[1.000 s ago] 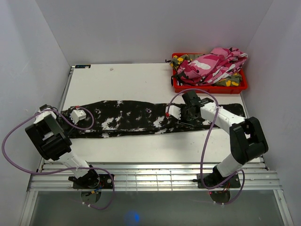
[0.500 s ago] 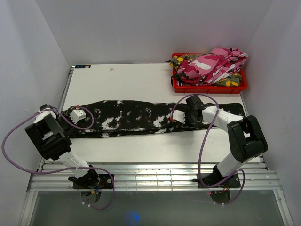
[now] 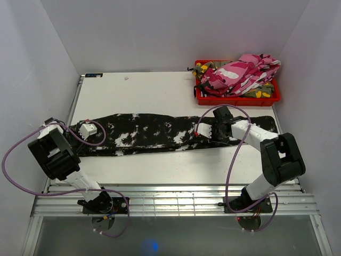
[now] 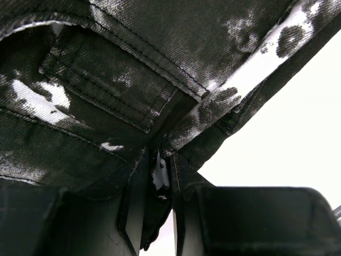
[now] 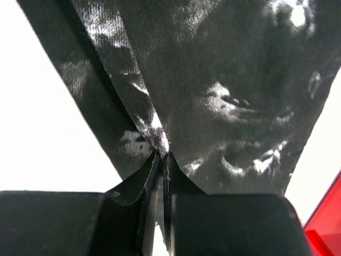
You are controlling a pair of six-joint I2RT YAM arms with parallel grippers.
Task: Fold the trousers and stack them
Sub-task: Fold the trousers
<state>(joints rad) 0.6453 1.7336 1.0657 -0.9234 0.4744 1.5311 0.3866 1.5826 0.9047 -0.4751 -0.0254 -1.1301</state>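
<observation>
White table (image 3: 154, 90) boxed in by plain pale walls, with a red bin (image 3: 237, 100) at the back right corner as my reference for everything; the black-and-white trousers (image 3: 154, 133) lie flat in one long strip just in front of that bin, running well away from it to the left.

What's changed in the last second: the right gripper (image 5: 161, 160) has slid a bit toward the bin along the strip and dropped onto the cloth; its wrist cam now shows the jaws nearly together with a pinch of black fabric tented up between them, so it's got hold of the strip's front edge partway along, short of the right end. The left gripper (image 4: 160, 176) hasn't budged; it's at the end of the strip farthest from the bin, clamped narrow on a seamed hem.

My read: the left end and a spot partway along are now gripped, so the fold looks ready to start; nothing's lifted yet.

Pink camouflage trousers (image 3: 242, 72) are heaped in the bin with green-yellow camouflage ones (image 3: 204, 68) poking out from under them, all unfolded.

Writing-wise: nothing readable; no brand or tag on the cloth, bin or arms that I can make out.
</observation>
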